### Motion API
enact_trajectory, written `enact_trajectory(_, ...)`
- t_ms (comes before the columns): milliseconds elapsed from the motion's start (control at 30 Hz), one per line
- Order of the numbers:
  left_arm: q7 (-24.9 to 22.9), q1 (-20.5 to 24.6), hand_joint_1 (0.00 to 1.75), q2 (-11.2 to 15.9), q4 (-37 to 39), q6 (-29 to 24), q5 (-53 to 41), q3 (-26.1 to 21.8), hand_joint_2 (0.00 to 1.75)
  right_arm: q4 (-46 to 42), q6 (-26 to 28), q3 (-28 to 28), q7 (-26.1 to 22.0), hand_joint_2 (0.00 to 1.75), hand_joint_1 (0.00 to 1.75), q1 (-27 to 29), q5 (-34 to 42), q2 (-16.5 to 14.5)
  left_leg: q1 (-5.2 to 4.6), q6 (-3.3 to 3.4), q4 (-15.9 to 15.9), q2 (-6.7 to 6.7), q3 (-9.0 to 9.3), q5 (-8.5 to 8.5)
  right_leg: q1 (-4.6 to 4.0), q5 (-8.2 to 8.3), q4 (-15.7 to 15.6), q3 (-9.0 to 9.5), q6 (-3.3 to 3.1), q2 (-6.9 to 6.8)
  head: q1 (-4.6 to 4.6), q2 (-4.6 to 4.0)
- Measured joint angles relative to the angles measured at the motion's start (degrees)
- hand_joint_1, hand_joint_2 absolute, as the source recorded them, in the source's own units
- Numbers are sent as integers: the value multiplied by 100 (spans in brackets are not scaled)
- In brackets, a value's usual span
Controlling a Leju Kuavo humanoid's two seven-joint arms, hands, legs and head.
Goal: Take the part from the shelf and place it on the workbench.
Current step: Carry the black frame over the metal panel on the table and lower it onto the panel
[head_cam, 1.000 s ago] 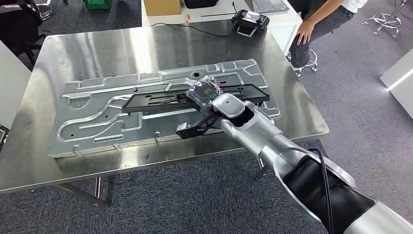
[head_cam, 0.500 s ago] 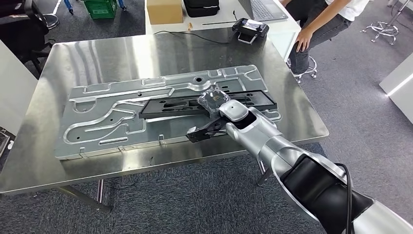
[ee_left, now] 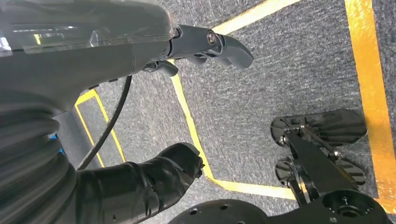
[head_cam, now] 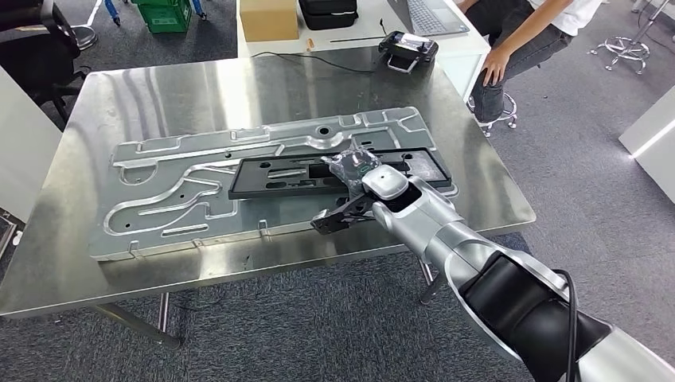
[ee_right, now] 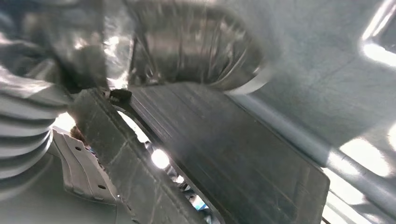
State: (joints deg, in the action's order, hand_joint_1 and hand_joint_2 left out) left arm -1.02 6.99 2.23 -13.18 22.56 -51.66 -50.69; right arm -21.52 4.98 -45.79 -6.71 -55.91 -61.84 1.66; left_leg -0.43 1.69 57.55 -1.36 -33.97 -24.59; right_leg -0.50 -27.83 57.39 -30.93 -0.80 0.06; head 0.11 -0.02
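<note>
A long black plastic part [head_cam: 278,175] lies lengthwise across a stamped silver metal panel [head_cam: 159,199] on the steel workbench [head_cam: 159,87]. My right hand [head_cam: 350,169], wrapped in clear film, is open over the part near its right end. In the right wrist view the part's ribbed black surface [ee_right: 224,154] is very close, with the film-covered thumb [ee_right: 187,42] lying over its edge. Whether the part rests fully on the panel I cannot tell. My left hand [ee_left: 187,93] hangs over the carpet with its fingers apart and holds nothing.
A person [head_cam: 517,40] sits at the back right beside a white table with a cardboard box [head_cam: 267,17] and a black device [head_cam: 407,48]. A green crate [head_cam: 163,12] and a dark chair [head_cam: 32,40] stand behind the workbench. Yellow floor lines [ee_left: 196,135] run below.
The head view shifted early on. My right hand has carried the black part a little to the right and laid it flatter over the panel, and has now opened.
</note>
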Motion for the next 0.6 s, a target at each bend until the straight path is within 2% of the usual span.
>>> enact_trajectory(100, -1, -1, 0, 0, 0, 6, 8, 0, 175, 9, 3, 0, 0, 0, 0, 0, -1, -9, 1, 0, 0, 0, 1, 0, 0, 0, 4, 0, 0, 0, 1, 0)
enact_trajectory(233, -2, -1, 0, -1, 0, 7, 8, 0, 0, 18, 3, 0, 0, 0, 0, 0, -2, -14, 1, 0, 0, 0, 5, 0, 5, 0, 10, 0, 0, 0, 0, 0)
enact_trajectory(400, -38, -3, 0, 0, 0, -12, 74, 0, 0, 25, 117, 0, 31, 0, 0, 0, -91, -26, 1, -2, 0, 0, 8, 2, 7, 0, 15, 0, 0, 0, 0, 0)
enact_trajectory(600, -34, -35, 0, -3, 0, -128, 200, 0, 0, -156, 723, 0, 80, 0, 0, 2, -238, -128, 1, -2, 0, 4, 13, 2, 7, 0, 25, 1, 0, 4, 0, 0)
